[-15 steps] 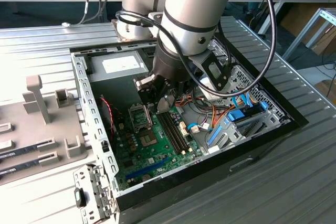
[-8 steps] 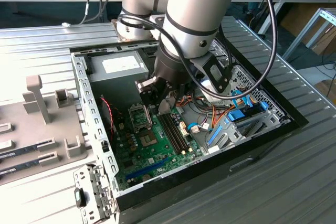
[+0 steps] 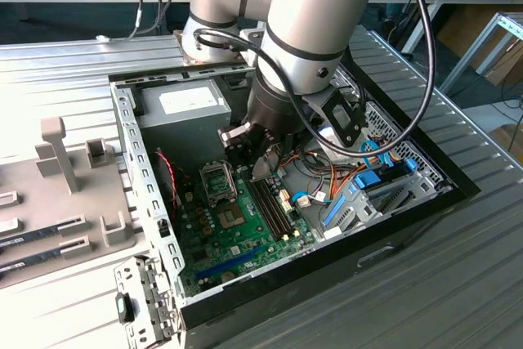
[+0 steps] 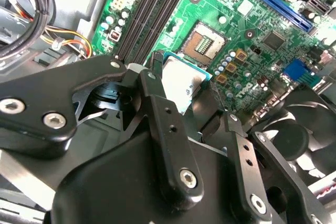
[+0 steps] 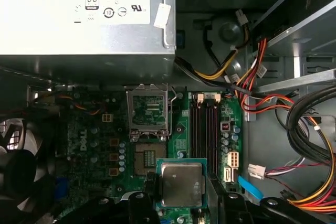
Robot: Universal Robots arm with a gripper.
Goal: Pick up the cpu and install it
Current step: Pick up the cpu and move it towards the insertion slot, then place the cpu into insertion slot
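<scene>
The cpu (image 5: 181, 184), a small square chip with a dull silver top and a thin green rim, hangs above the green motherboard (image 5: 94, 135), held level between two black fingers. My gripper (image 5: 181, 191) is shut on it, with a finger (image 5: 149, 188) against either side. In the second wrist view the cpu (image 4: 181, 80) shows between the fingers (image 4: 157, 66), close beside the open socket (image 4: 205, 43). The socket (image 5: 148, 158) lies bare with its hinged metal frame (image 5: 148, 109) raised. In the exterior view my gripper (image 3: 245, 149) hovers inside the computer case, just to the side of the socket (image 3: 231, 218).
The grey power-supply box (image 3: 184, 108) stands at the case's far wall. Memory slots (image 5: 203, 129) run beside the socket. Bundled orange, red and black cables (image 5: 294, 129) fill one side, and a black fan (image 5: 16, 166) sits at the other. The metal case wall (image 3: 135, 161) rims the board.
</scene>
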